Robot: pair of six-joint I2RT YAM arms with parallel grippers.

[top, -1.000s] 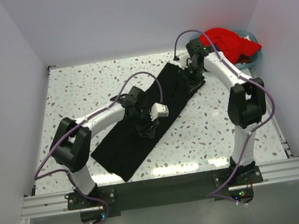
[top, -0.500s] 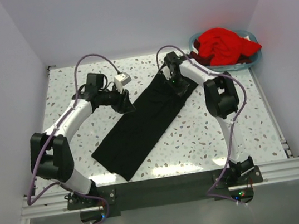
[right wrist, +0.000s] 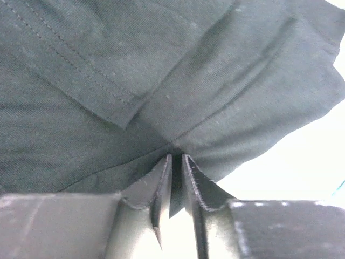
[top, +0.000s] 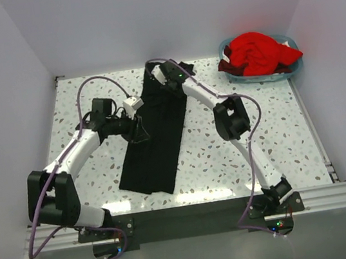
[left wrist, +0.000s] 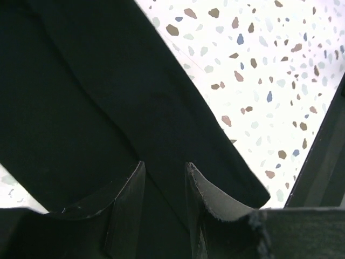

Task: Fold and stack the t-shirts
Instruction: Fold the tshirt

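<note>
1. Top external view, nearest first: black t-shirt [top: 156, 145] lies on the table [top: 279, 140] as a long narrow strip. Near end sits close to my arm bases, far end reaches the back edge.
2. My left gripper [top: 139, 129] is at the strip's left edge, about halfway along.
3. Left wrist view: left gripper [left wrist: 164, 170] has its jaws partly apart, with black cloth filling the gap. I cannot tell whether they pinch it or only hover over it.
4. My right gripper [top: 158, 73] is at the far end of the strip.
5. Right wrist view: right gripper [right wrist: 177, 156] is closed to a thin slit. The cloth puckers into the tips, so I read it as clamped on a fold of the black t-shirt [right wrist: 135, 65]. A stitched hem shows just above.
6. Far right corner: red t-shirt [top: 255, 49] is heaped in the light blue basket [top: 294, 67], well apart from both grippers and not yet folded.
7. Handling, my judgement: the cloth is light, limp and a bit slippery between layers. It will sag and drag on the table, not hold shape.
8. Where to grip: pinch at edges or hems through all stacked layers, one gripper at each end of an edge, so the fold carries over together.
</note>
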